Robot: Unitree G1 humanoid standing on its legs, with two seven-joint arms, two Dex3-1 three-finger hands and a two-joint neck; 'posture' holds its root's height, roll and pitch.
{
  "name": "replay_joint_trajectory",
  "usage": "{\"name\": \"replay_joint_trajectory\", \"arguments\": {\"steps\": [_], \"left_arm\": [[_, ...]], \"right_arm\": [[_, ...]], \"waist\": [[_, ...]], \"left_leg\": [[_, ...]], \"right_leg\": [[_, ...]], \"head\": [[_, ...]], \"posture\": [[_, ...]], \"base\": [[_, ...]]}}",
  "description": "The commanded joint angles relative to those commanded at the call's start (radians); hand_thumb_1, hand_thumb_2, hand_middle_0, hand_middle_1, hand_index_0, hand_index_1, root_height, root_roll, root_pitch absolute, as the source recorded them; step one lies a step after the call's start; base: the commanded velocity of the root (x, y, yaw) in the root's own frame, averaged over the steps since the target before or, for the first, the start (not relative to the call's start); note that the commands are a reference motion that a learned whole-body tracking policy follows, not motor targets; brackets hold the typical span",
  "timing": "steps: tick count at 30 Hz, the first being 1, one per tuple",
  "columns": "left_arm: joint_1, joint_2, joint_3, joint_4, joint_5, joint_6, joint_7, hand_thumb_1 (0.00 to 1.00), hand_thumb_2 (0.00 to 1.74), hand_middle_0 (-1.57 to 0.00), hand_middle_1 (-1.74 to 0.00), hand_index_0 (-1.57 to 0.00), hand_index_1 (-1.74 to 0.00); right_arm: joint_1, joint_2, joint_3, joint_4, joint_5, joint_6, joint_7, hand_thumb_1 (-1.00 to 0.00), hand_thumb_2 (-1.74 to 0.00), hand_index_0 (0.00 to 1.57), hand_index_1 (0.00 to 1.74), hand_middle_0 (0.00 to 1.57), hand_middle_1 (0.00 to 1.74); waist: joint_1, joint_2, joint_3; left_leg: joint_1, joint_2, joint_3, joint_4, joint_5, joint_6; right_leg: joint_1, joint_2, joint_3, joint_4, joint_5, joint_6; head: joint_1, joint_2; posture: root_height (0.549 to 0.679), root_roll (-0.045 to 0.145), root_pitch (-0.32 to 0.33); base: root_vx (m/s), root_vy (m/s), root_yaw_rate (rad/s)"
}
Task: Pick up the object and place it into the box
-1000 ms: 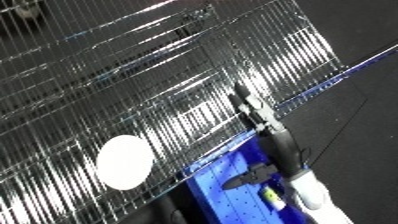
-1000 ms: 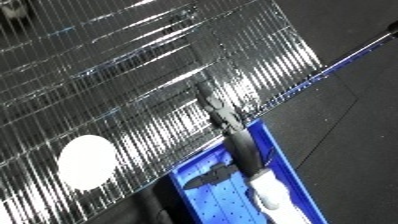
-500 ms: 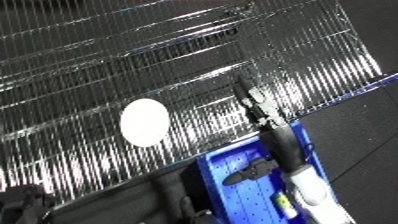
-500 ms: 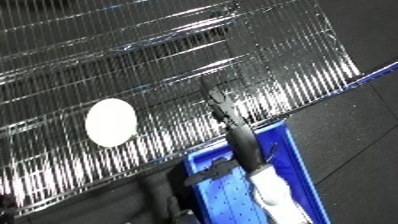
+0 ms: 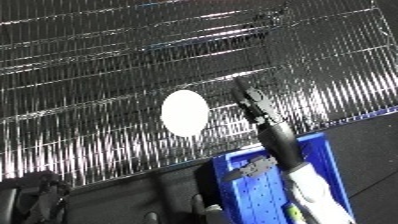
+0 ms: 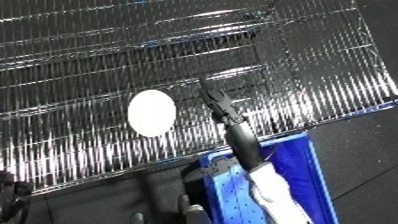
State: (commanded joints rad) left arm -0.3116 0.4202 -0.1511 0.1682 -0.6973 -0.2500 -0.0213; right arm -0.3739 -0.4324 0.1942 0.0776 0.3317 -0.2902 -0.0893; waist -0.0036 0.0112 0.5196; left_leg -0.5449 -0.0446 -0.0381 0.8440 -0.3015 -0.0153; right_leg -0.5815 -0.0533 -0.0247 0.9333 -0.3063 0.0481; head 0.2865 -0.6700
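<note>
While both views match, right hand (image 5: 253, 102) fingers lie straight beside white object (image 5: 185, 112).

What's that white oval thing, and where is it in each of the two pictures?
Left eye view: the white oval object lies on the wire shelf, just left of centre, left of the robot hand.
Right eye view: the same object sits further left, again left of the hand.
Shared landmark: the blue bin at lower right.
I cannot tell what it is.
</note>
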Motion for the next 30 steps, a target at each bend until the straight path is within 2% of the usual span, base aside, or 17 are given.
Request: {"name": "replay_joint_trajectory", "arguments": {"steps": [9, 18, 24, 30], "left_arm": [[0.032, -0.004, 0.021, -0.019, -0.035, 0.013, -0.010, 1.00, 1.74, -1.57, -1.74, -1.57, -1.74], [0.034, -0.008, 0.008, -0.022, -0.032, 0.020, -0.014, 1.00, 1.74, -1.57, -1.74, -1.57, -1.74], [0.019, -0.007, -0.006, -0.031, -0.032, 0.029, 0.001, 1.00, 1.74, -1.57, -1.74, -1.57, -1.74], [0.009, -0.003, -0.015, -0.037, -0.038, 0.036, 0.012, 1.00, 1.74, -1.57, -1.74, -1.57, -1.74]], "right_arm": [[-0.003, 0.003, -0.006, 0.016, 0.005, 0.004, -0.020, 0.00, 0.00, 0.00, 0.00, 0.00, 0.00], [-0.026, 0.001, 0.015, 0.059, 0.021, 0.024, -0.002, 0.00, 0.00, 0.00, 0.00, 0.00, 0.00], [-0.065, -0.005, 0.042, 0.093, -0.012, 0.039, -0.008, 0.00, 0.00, 0.00, 0.00, 0.00, 0.00], [-0.106, -0.007, 0.068, 0.127, 0.006, 0.045, -0.011, 0.00, 0.00, 0.00, 0.00, 0.00, 0.00]], "waist": [[0.009, 0.005, 0.000], [0.019, 0.011, 0.000], [0.027, 0.016, 0.000], [0.036, 0.022, 0.000]], "left_leg": [[-0.010, -0.005, 0.003, 0.028, -0.020, 0.0057], [-0.031, -0.009, 0.005, 0.053, -0.033, 0.0122], [-0.053, -0.013, 0.004, 0.071, -0.038, 0.0145], [-0.075, -0.017, 0.004, 0.094, -0.046, 0.0154]], "right_leg": [[-0.019, -0.0051, 0.002, 0.039, -0.018, -0.0021], [-0.053, -0.0103, 0.002, 0.069, -0.023, -0.0040], [-0.080, -0.0118, 0.002, 0.090, -0.027, -0.0058], [-0.105, -0.0150, -0.002, 0.114, -0.033, -0.0081]], "head": [[-0.008, -0.015], [-0.011, -0.024], [-0.012, -0.017], [-0.012, -0.004]], "posture": [[0.609, 0.065, -0.007], [0.602, 0.061, -0.002], [0.598, 0.060, 0.006], [0.593, 0.060, 0.010]], "base": [[0.072, 0.025, 0.049], [0.044, 0.027, 0.061], [0.025, 0.027, 0.068], [0.036, 0.019, 0.067]]}}
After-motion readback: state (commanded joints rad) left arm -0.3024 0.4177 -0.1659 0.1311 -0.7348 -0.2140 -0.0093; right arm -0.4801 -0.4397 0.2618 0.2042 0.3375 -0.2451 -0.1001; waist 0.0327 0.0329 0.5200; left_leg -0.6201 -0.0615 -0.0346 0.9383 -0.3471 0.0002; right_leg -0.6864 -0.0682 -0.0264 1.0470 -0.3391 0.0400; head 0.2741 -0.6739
